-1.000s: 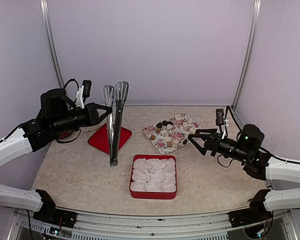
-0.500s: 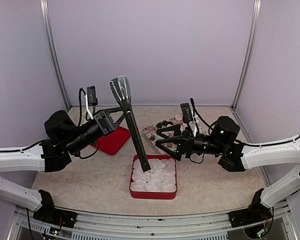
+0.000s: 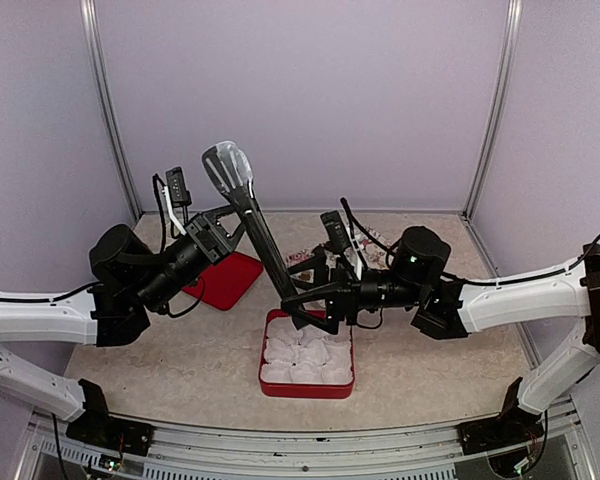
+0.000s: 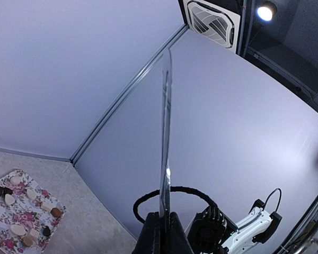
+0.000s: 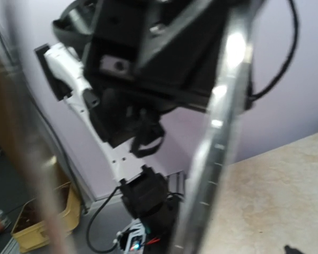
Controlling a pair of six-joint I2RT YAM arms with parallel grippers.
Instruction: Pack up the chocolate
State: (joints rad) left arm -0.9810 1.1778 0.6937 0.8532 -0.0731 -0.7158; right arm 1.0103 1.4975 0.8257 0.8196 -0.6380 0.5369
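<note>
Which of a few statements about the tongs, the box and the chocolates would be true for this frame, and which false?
1. The left gripper is shut on the tongs. True.
2. The right gripper has its jaws closed. False: they stand wide open beside the tongs' lower end.
3. The red box holds white paper cups. True.
4. The chocolates lie in the box. False: they lie on the floral tray.
5. The red lid covers the box. False: it lies apart, on the table to its left.
</note>
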